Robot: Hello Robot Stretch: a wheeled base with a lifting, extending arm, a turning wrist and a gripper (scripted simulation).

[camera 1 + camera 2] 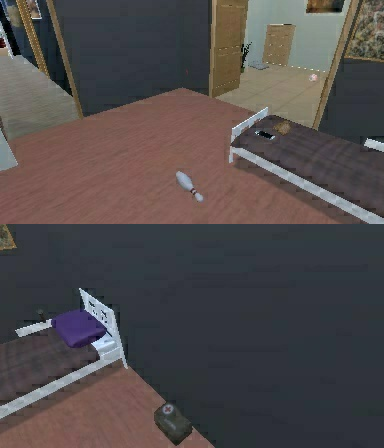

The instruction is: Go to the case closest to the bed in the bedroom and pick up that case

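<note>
1. The case [173, 421] lies flat on the wooden floor [95, 414], close against the dark wall [260, 314]. It is to the right of the bed [40, 364], just past the white headboard [100, 319]. We judge it was set down there as a bedside thing.
2. It looks small, dark and boxy, with a pale mark on top.
3. We cannot tell the gripper's state.

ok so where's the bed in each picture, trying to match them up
Forward view: the bed sits at lower right, running off the right edge, its white end board toward the middle.
Arm side view: the bed sits at the left, running off the left edge, with a purple pillow by its white headboard.
Shared landmark: the reddish-brown floor along the bed's side.
</note>
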